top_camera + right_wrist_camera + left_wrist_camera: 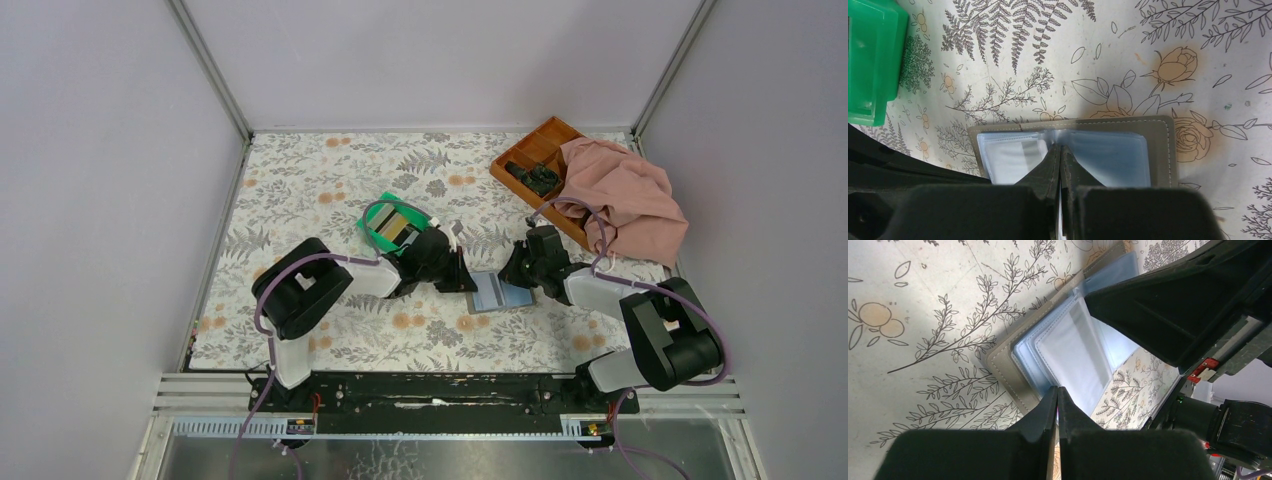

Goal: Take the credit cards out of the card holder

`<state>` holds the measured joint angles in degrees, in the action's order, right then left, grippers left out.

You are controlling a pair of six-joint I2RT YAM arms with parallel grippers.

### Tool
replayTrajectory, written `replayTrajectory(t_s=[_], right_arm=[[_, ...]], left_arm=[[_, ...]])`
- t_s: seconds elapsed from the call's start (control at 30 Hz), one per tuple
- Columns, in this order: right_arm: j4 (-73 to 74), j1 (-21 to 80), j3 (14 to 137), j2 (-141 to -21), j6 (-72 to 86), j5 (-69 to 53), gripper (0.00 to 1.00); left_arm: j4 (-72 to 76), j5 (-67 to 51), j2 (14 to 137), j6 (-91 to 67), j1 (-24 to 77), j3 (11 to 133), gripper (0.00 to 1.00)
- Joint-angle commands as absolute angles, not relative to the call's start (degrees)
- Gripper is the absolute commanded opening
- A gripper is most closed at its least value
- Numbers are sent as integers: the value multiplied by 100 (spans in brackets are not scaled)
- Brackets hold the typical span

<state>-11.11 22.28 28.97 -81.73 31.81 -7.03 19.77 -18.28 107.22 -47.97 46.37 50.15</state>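
A flat, pale blue-grey folding card holder (492, 293) lies open mid-table on a floral tablecloth (330, 180), between both arms. The left gripper (1057, 389) has its fingers together at the edge of the clear sleeves. The right gripper (1060, 148) is closed at the centre fold, apparently pinching a pale sliver of sleeve. A thin whitish credit card (1073, 350) sits in a sleeve. It is likely light, stiff and slippery, best nipped by an exposed edge while the floppy holder is pinned. A green plastic bin (392, 222) sits just behind the left gripper. An orange-brown compartment tray (530, 150) and a pink cloth (630, 195) overlap. The two grippers crowd each other.
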Motion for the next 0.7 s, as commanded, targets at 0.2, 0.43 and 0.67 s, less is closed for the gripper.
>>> replayTrajectory(t_s=[0.2, 0.43, 0.67], right_arm=[[-971, 2228, 2752, -8333, 3103, -843, 0], [-974, 2228, 2735, -8315, 3102, -852, 0], [-993, 2227, 2734, -8314, 3104, -888, 0]], left_arm=[[2405, -1923, 10840, -4908, 4702, 5361, 6], [2478, -1956, 10903, -4956, 4724, 5405, 6], [2489, -1915, 10779, -4976, 4735, 5485, 6]])
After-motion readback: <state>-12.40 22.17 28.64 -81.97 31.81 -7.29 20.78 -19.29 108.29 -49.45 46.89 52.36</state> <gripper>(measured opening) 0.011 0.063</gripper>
